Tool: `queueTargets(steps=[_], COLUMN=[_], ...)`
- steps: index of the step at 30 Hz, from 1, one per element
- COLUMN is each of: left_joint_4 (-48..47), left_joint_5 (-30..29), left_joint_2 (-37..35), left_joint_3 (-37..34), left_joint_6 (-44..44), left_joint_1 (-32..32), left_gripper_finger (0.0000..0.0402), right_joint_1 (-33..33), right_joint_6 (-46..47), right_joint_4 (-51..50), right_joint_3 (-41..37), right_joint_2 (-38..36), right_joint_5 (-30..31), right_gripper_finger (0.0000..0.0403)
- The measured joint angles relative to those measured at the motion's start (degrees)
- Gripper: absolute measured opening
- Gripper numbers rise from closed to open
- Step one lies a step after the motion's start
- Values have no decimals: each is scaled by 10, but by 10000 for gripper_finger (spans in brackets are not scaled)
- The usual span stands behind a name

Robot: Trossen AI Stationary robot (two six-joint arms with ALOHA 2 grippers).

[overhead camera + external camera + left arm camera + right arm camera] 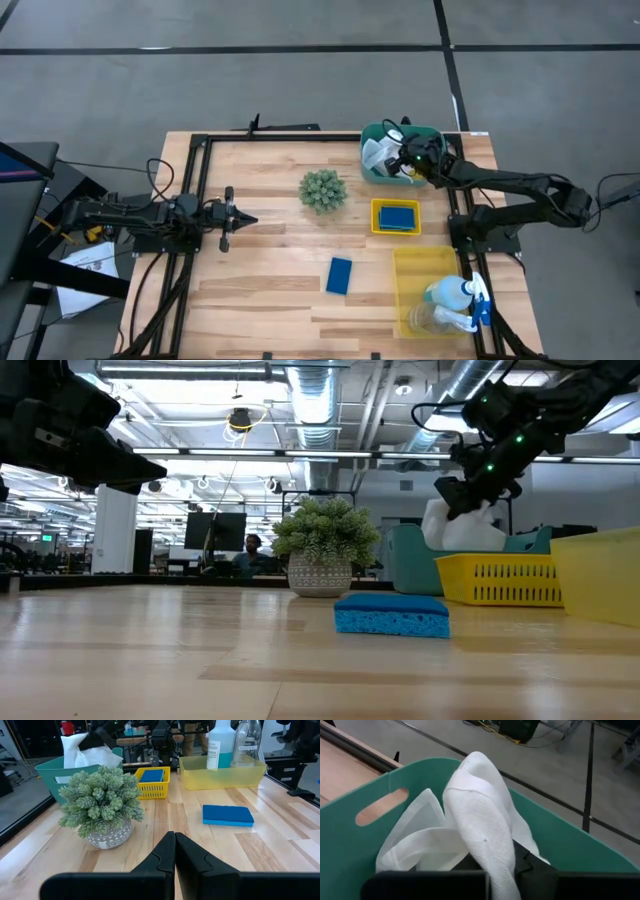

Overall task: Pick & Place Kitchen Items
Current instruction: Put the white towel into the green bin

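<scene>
- Right gripper [405, 160] sits over the teal bin [432, 133] at the far right corner of the desk [270, 270]; jaws pressed together, pinching a fold of the white cloth [480, 835].
- Cloth: woven, fine-ribbed, limp; it stands up in a peak above the bin rim, the rest bunched inside. Bin is smooth plastic with a slot handle cut in one wall.
- Left gripper [238, 220] hangs above the left-centre of the desk, jaws pressed together, holding nothing. Open wood lies between it and the plant ball [323, 190].
- Plant ball: round, spiky, green, in a small patterned pot, mid-desk toward the far edge, apart from both bins.
- Small yellow basket [396, 231], slotted walls, just near-side of the teal bin; a blue sponge lies flat in it.
- Second blue sponge [339, 275], porous rectangular block, lies alone on bare wood nearer the front edge; clear room on all sides.
- Large yellow bin [405, 262], translucent, at the near right corner; holds the spray bottle [452, 292] with blue trigger and a clear bottle [428, 317].
- Desk: light butcher-block planks, dark metal rails along the left, far and right edges.
</scene>
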Motion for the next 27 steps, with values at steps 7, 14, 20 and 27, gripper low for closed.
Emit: queueTargets(steps=[7, 14, 20, 27], left_joint_4=[0, 0, 0, 0], left_joint_5=[0, 0, 0, 0], left_joint_2=[0, 0, 0, 0], left_joint_3=[0, 0, 0, 0], left_joint_6=[0, 0, 0, 0], left_joint_1=[0, 0, 0, 0], left_gripper_finger=[2, 2, 2, 2], right_joint_1=[-3, -2, 2, 33], right_joint_6=[-7, 5, 7, 7], right_joint_4=[-1, -9, -10, -16], right_joint_3=[0, 0, 0, 0], right_joint_2=[-1, -1, -18, -81], right_joint_5=[5, 4, 2, -1], right_gripper_finger=[12, 59, 114, 231])
